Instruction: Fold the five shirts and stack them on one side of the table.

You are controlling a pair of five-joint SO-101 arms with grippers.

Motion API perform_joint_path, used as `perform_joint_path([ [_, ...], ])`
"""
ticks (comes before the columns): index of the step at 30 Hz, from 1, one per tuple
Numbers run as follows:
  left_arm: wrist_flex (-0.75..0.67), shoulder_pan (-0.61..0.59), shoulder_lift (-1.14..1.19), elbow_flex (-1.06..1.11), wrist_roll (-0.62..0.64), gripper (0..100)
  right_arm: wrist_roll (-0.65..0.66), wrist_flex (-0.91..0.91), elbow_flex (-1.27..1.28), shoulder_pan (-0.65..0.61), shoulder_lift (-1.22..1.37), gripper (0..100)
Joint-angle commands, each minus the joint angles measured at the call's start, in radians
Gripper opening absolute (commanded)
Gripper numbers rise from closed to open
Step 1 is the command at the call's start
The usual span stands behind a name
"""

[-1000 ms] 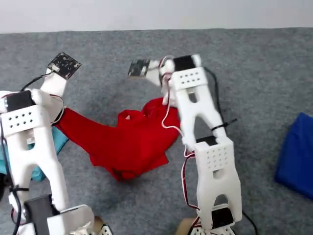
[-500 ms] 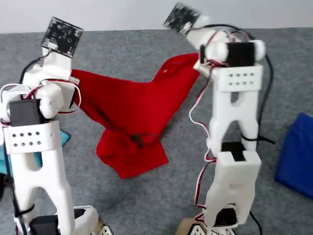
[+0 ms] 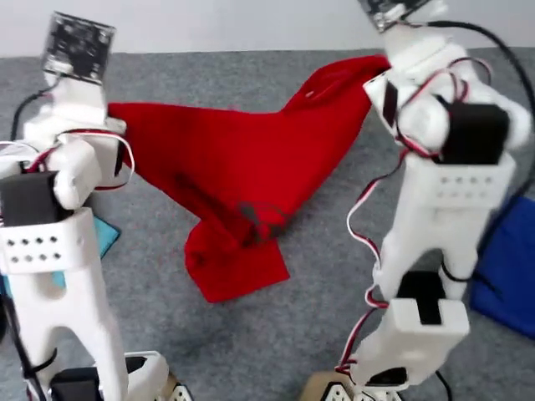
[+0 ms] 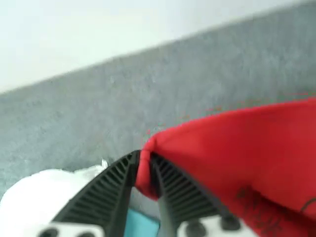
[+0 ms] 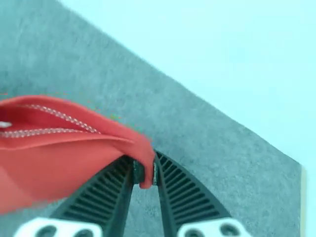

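Red fabric shirt had been a crumpled heap on the grey carpeted desk a second before. Both arms had since risen and drawn apart, so it hung stretched between them, with only its lower end trailing on the desk. The left claw was clamped on one corner of the cloth and the right claw pinched the opposite corner. This likely opened the shirt out for laying flat, with folding not yet begun. A blue cloth lay by the right arm and a teal one beside the left arm.
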Motion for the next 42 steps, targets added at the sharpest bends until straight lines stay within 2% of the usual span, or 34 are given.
perform_joint_path([
  [1, 0.003, 0.006, -0.041, -0.124, 0.055, 1, -0.078, 0.038, -0.057, 0.051, -0.116, 0.9],
  [4, 0.003, 0.006, -0.041, -0.228, 0.089, 1, -0.118, 0.022, -0.057, 0.120, -0.185, 0.9],
  [10, 0.006, 0.018, -0.041, -0.410, 0.115, 1, -0.117, -0.065, -0.057, 0.214, -0.338, 0.9],
  [15, 0.063, 0.135, -0.043, -0.556, 0.106, 1, -0.114, -0.124, -0.055, 0.219, -0.440, 0.9],
  [19, 0.167, 0.265, -0.043, -0.676, 0.009, 1, -0.087, -0.157, -0.052, 0.219, -0.507, 0.9],
  [23, 0.262, 0.327, -0.043, -0.763, -0.034, 1, -0.035, -0.173, -0.055, 0.219, -0.570, 0.9],
  [32, 0.304, 0.327, -0.043, -0.906, -0.032, 1, 0.097, -0.203, -0.052, 0.219, -0.707, 0.9],
  [42, 0.305, 0.327, -0.043, -0.926, -0.028, 1, 0.100, -0.194, -0.051, 0.219, -0.762, 0.9],
])
